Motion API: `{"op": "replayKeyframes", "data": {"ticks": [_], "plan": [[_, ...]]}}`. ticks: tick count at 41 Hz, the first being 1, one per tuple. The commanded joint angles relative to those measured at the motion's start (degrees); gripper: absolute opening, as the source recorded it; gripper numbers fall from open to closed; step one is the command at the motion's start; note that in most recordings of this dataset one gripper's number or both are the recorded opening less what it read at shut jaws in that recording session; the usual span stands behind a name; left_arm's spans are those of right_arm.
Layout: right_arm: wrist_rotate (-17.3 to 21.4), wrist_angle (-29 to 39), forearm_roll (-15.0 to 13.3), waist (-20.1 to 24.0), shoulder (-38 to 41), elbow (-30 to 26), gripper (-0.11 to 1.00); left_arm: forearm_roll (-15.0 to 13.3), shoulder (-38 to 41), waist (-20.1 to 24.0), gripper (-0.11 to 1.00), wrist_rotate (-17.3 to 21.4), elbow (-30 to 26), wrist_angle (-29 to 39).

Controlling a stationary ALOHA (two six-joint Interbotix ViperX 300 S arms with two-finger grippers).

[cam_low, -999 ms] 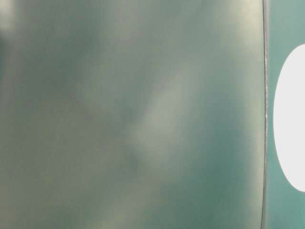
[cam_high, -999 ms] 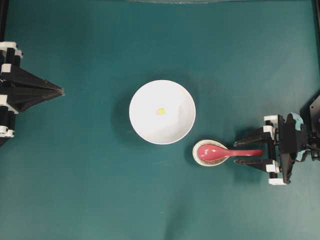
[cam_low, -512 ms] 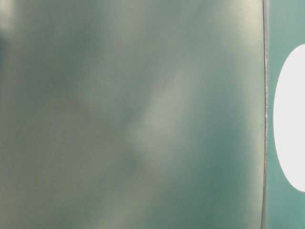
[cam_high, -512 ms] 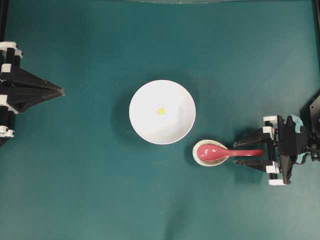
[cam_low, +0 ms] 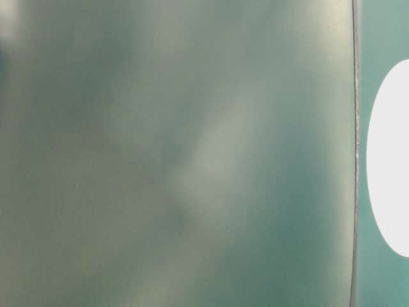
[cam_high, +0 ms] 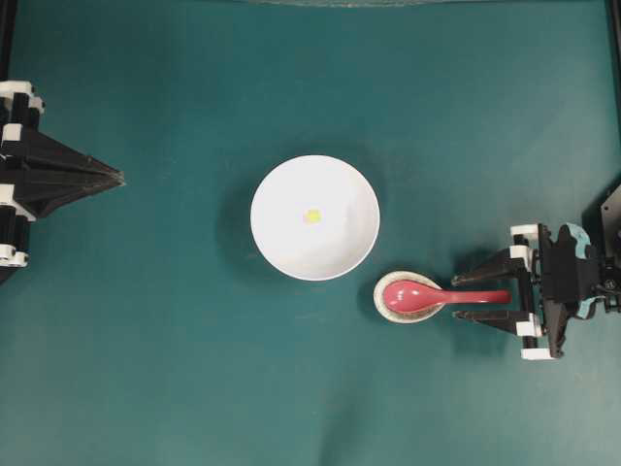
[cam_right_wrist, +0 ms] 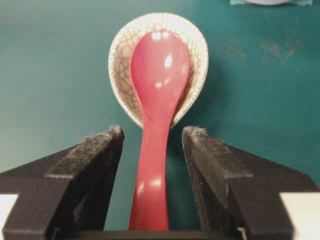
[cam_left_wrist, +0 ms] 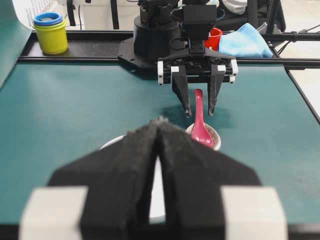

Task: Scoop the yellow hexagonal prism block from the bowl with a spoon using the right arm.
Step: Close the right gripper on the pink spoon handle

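Note:
The white bowl [cam_high: 281, 243] sits mid-table with the tiny yellow block [cam_high: 312, 216] inside it. The red-pink spoon [cam_high: 427, 296] lies with its scoop in the speckled spoon rest [cam_high: 388, 309], handle pointing right. My right gripper [cam_high: 458, 297] is open and straddles the handle. In the right wrist view the gripper [cam_right_wrist: 154, 132] has a gap on each side of the spoon [cam_right_wrist: 159, 75], short of the rest [cam_right_wrist: 122, 45]. My left gripper [cam_high: 116, 178] is shut and empty at the left edge, far from the bowl. The left wrist view shows it [cam_left_wrist: 159, 122] shut, the spoon [cam_left_wrist: 200, 127] beyond.
Beyond the table's far edge in the left wrist view stand stacked yellow and blue cups [cam_left_wrist: 50, 32], a red cup [cam_left_wrist: 214, 37] and a blue cloth [cam_left_wrist: 245, 42]. The table-level view is blurred, with only a white shape [cam_low: 390, 160] at its right edge.

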Motion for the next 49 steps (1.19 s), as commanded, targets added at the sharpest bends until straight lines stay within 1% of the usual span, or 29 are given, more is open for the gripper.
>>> {"op": "replayKeyframes", "data": {"ticks": [1,15,49], "plan": [[-0.09,-1.05,0.09,0.18,-0.53,-0.18,0.56,0.09,0.44,0.0,0.0,0.0,-1.14,-0.62],[-0.09,-0.79,0.09,0.26,-0.53,-0.26,0.47,0.09,0.44,0.0,0.0,-0.26,-1.14,-0.62],[0.35,0.0,0.26,0.26,-0.53,-0.53,0.47,0.09,0.53,0.0,0.0,-0.26,-1.14,-0.62]]}}
